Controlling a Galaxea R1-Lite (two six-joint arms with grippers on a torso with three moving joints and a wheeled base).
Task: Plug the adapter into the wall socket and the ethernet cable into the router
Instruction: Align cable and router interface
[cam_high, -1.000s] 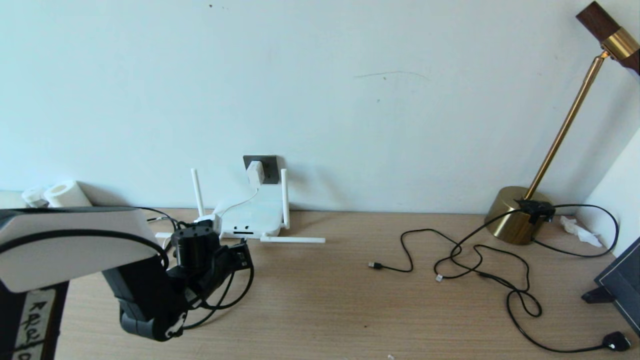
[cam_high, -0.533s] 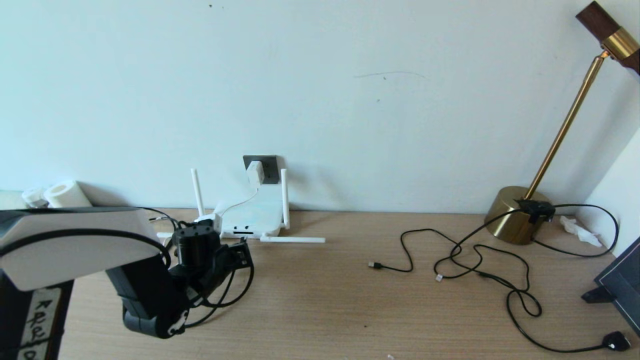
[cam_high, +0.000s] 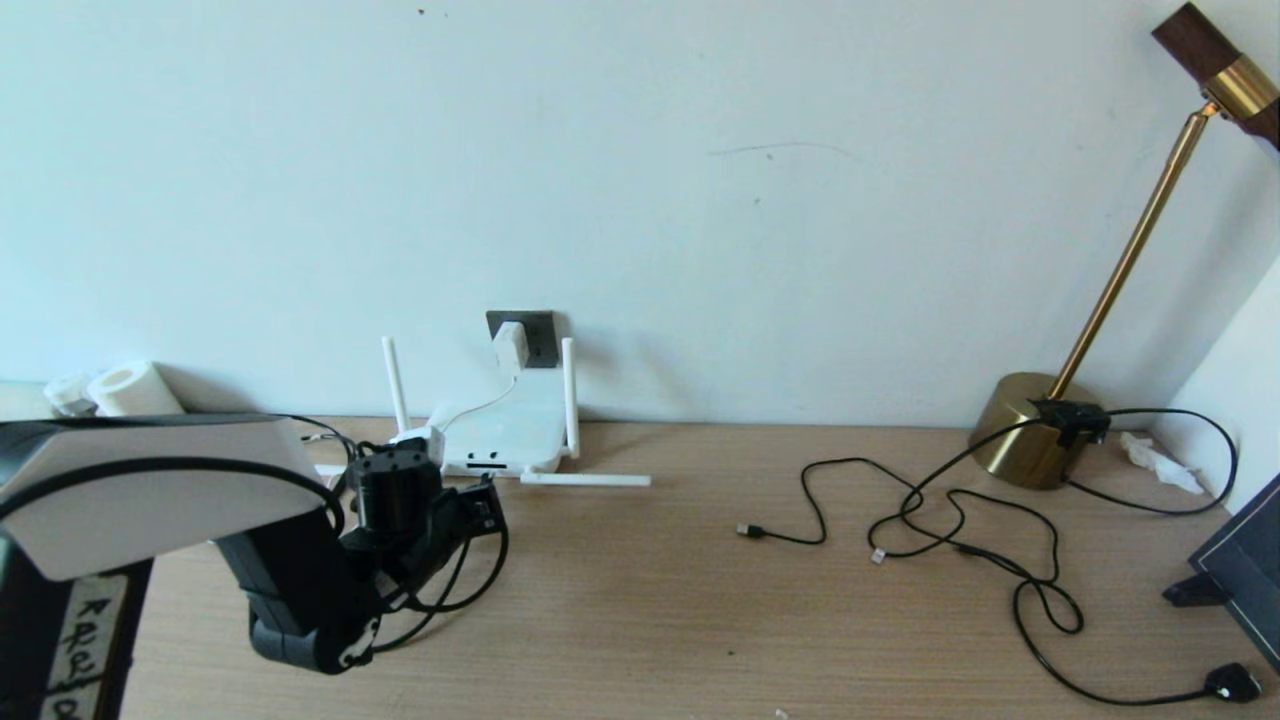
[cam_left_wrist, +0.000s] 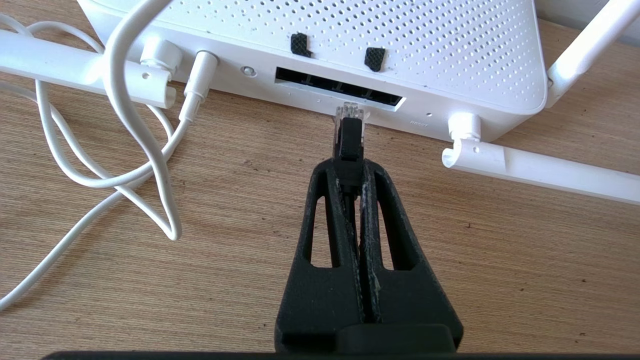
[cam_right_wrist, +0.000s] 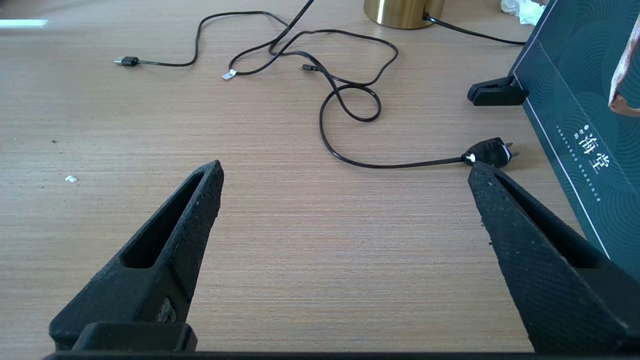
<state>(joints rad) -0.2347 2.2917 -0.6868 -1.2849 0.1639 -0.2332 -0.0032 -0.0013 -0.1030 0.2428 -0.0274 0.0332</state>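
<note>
The white router (cam_high: 505, 435) lies against the wall, its port slots (cam_left_wrist: 340, 90) facing my left gripper (cam_left_wrist: 350, 170). That gripper is shut on the black ethernet cable (cam_high: 470, 590) just behind its clear clip connector (cam_left_wrist: 348, 117). The connector's tip is right at the edge of the port slots, near the slots' middle. Above the router, the white adapter (cam_high: 509, 345) sits on the dark wall socket (cam_high: 538, 330), and its thin white cord (cam_left_wrist: 125, 125) runs down to the router's back. My right gripper (cam_right_wrist: 345, 172) hangs open over bare table at the right, holding nothing.
One router antenna (cam_high: 585, 480) lies flat on the table to the right. A brass lamp (cam_high: 1030, 440) with thin black cords (cam_high: 950, 520) and a black plug (cam_high: 1232, 683) occupies the right side, beside a dark box (cam_high: 1245, 570). Paper rolls (cam_high: 130, 390) stand far left.
My left arm has crept slightly forward and to the right toward the router, still holding the cable. Nothing else has moved.
</note>
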